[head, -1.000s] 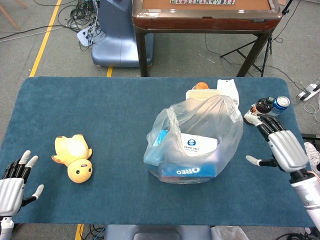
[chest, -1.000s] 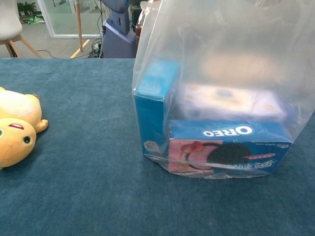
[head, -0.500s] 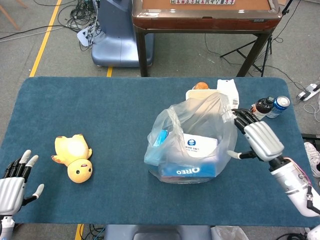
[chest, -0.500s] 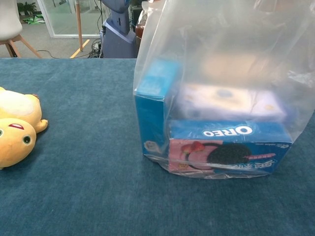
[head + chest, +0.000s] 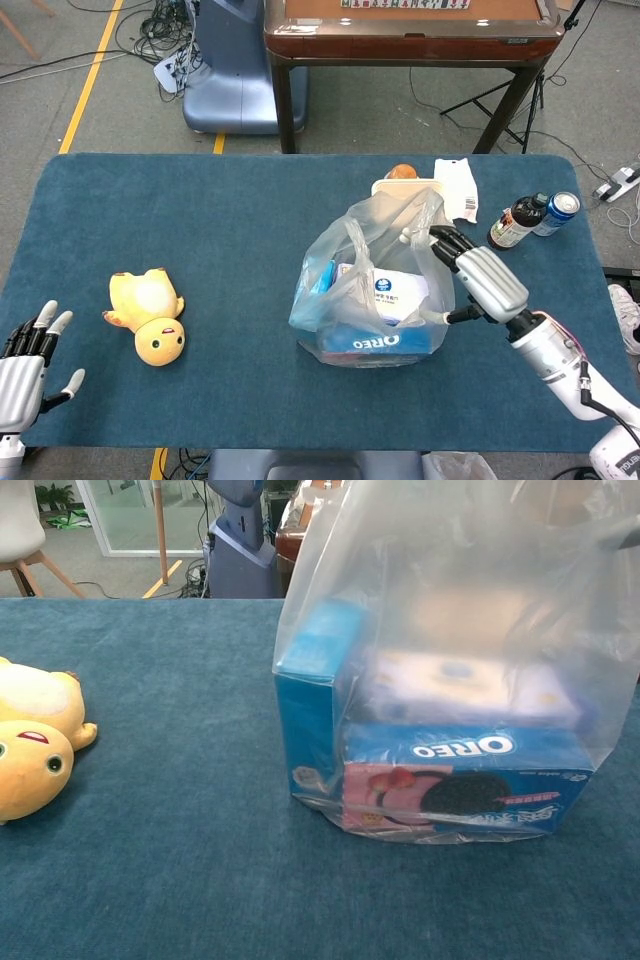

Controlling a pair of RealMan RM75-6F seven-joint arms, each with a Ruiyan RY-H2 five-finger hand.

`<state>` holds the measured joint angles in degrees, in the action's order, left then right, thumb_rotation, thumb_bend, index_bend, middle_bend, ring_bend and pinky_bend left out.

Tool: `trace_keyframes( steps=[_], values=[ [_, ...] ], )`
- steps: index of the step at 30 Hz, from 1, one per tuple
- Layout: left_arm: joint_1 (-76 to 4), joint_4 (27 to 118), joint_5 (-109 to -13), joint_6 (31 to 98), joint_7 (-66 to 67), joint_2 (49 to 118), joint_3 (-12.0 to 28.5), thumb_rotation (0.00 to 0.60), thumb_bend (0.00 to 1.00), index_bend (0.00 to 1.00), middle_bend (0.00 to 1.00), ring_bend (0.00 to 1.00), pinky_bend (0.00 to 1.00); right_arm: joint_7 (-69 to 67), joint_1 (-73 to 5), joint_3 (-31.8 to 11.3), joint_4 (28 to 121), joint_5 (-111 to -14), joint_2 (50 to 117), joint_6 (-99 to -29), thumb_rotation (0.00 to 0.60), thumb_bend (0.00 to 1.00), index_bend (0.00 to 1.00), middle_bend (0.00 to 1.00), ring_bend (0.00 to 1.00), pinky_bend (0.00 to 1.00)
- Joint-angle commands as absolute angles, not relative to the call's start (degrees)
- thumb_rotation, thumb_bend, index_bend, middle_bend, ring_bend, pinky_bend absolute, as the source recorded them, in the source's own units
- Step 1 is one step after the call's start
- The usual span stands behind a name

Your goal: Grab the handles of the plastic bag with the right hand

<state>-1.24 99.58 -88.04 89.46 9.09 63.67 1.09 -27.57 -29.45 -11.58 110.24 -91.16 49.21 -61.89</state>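
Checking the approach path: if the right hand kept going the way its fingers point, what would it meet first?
Probably the plastic bag: the right hand points up-left at its upper right side. Contact cannot be judged.

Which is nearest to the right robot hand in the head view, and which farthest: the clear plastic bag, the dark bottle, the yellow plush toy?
1. Clear plastic bag, touching the right robot hand.
2. Dark bottle, behind it.
3. Yellow plush toy, far left.

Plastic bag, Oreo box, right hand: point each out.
plastic bag point(image 5: 372, 225), head view, upper film.
Oreo box point(image 5: 465, 780), chest view, front face.
right hand point(image 5: 480, 283), head view, back of hand.
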Motion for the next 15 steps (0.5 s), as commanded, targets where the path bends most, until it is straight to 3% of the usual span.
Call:
trace_keyframes(
  steps=[1, 8, 15],
  values=[
    [-1.1, 99.7, -88.1, 89.6, 9.1, 63.6, 1.1, 0.600, 0.27, 0.11, 0.00, 0.06, 0.09, -38.4, -31.5, -9.9, 108.0, -96.2, 50.9, -62.0, 0.600, 0.00, 0.09, 0.19, 0.06, 0.09],
    [-0.5, 100.0, -88.1, 90.3, 8.9, 63.1, 0.9, 0.600, 0.27, 0.11, 0.00, 0.06, 0.09, -58.7, -34.5, -6.9, 104.4, -101.6, 51.9, -63.0, 0.600, 0.00, 0.10, 0.22, 0.06, 0.09],
    [-0.4, 100.2, -88.0, 90.4, 9.0, 62.8, 0.9, 0.600, 0.27, 0.11, 0.00, 0.06, 0.09, -75.9, -36.4, -3.5, 99.1, -104.1, 53.1, -65.3, 0.600, 0.00, 0.19, 0.29, 0.10, 0.09]
  ],
)
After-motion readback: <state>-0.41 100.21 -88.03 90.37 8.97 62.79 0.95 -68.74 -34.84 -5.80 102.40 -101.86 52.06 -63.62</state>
